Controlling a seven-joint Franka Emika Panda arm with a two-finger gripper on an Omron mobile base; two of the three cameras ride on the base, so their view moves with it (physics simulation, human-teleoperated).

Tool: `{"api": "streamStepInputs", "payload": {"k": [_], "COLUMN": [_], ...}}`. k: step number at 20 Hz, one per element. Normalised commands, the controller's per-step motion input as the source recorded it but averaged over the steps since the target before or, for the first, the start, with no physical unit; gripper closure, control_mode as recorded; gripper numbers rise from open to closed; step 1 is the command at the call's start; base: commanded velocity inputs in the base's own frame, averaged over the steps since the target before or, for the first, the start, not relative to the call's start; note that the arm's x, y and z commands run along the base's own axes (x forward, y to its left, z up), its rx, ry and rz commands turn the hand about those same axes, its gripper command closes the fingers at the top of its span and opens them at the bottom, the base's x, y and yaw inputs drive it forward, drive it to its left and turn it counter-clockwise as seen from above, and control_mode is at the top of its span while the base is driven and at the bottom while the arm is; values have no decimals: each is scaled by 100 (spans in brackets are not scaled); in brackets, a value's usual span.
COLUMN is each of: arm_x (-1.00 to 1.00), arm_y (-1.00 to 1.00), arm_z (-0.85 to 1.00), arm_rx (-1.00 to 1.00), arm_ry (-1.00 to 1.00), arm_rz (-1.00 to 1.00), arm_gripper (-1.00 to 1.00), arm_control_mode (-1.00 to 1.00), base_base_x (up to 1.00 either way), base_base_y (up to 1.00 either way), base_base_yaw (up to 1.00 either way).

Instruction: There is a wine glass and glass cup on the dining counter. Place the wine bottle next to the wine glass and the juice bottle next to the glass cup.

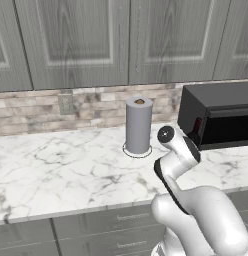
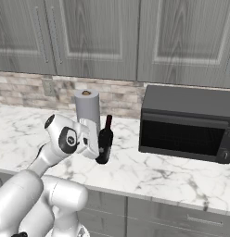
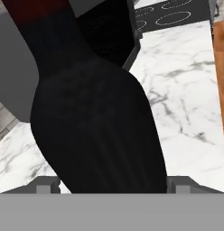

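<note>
Wine bottle (image 2: 105,144) stands upright on the marble worktop (image 2: 149,173), between the paper-towel roll (image 2: 87,109) and the microwave (image 2: 187,122). The gripper (image 2: 99,147) brackets its lower body, though whether it pinches yet I cannot tell. Clamp squarely, lift straight up, keep it vertical.
</note>
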Motion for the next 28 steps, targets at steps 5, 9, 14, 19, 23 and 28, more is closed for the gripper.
{"api": "streamStepInputs", "payload": {"k": [5,9,14,19,23,28], "arm_x": [-34,-31,-24,-25,-20,0], "arm_y": [22,21,24,15,7,0], "arm_z": [34,28,20,15,9,0], "arm_rx": [0,0,0,0,0,0], "arm_ry": [3,0,1,0,0,0], "arm_rz": [9,7,3,5,4,0], "arm_gripper": [100,100,100,100,100,100], "arm_control_mode": [-100,-100,-100,-100,-100,100], "base_base_x": [0,0,0,0,0,0], "base_base_y": [0,0,0,0,0,0], "base_base_yaw": [0,0,0,0,0,0]}}
